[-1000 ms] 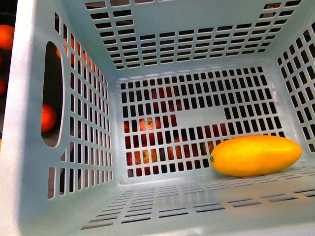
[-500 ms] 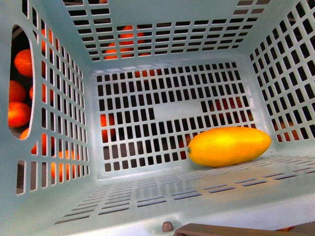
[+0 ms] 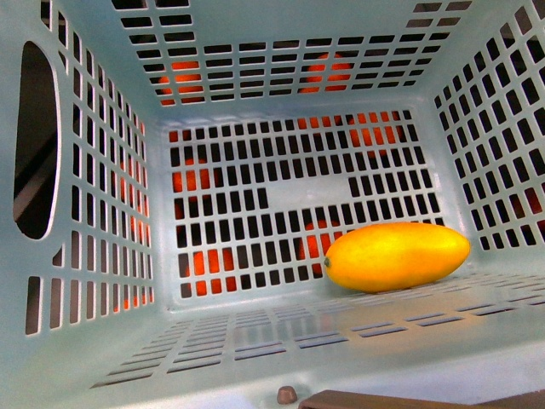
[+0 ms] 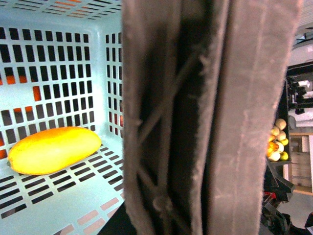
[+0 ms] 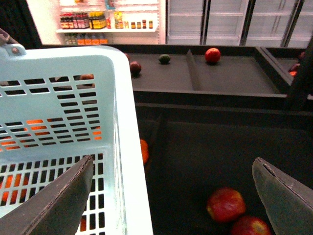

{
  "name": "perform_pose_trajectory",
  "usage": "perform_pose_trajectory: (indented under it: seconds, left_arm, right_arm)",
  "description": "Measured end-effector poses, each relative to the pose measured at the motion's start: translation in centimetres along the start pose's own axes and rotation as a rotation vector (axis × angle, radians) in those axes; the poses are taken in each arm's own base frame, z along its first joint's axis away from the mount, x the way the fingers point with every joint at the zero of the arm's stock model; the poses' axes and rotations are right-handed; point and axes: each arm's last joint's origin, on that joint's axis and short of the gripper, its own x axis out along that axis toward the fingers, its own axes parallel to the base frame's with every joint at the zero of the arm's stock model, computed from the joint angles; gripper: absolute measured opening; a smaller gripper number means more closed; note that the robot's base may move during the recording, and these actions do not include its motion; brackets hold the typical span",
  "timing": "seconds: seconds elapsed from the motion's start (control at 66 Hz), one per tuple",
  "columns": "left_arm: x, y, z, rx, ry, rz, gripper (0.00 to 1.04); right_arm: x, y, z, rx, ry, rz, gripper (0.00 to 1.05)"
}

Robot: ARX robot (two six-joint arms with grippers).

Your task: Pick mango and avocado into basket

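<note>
The pale turquoise basket (image 3: 94,341) fills the front view, seen from inside. The yellow-orange mango (image 3: 396,256) lies in it against the slotted floor; it also shows in the left wrist view (image 4: 51,149). My left gripper is shut on the basket's brown ribbed handle (image 4: 205,122), which blocks most of that view. My right gripper (image 5: 173,196) is open and empty, straddling the basket's rim (image 5: 127,127) above a dark bin. A dark green avocado (image 5: 165,58) lies in a far bin in the right wrist view.
Red apples (image 5: 226,204) lie in the dark bin under my right gripper. Another apple (image 5: 212,55) and a dark fruit (image 5: 135,67) sit in the far bins. Orange citrus fruits (image 3: 200,260) show through the basket's slots. Store shelves (image 5: 107,19) stand behind.
The basket has shifted over the bins: red apples showed through its slots at first, then orange fruits. The mango stays in the same corner of the basket.
</note>
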Motion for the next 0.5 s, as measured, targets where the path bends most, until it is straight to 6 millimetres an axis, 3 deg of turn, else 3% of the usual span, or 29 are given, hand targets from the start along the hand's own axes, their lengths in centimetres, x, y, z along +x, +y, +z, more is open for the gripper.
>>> perform_pose_trajectory:
  seconds: [0.5]
  left_arm:
    - [0.0, -0.01, 0.0, 0.0, 0.001, -0.001, 0.14]
  right_arm:
    - [-0.01, 0.0, 0.02, 0.0, -0.002, -0.001, 0.96]
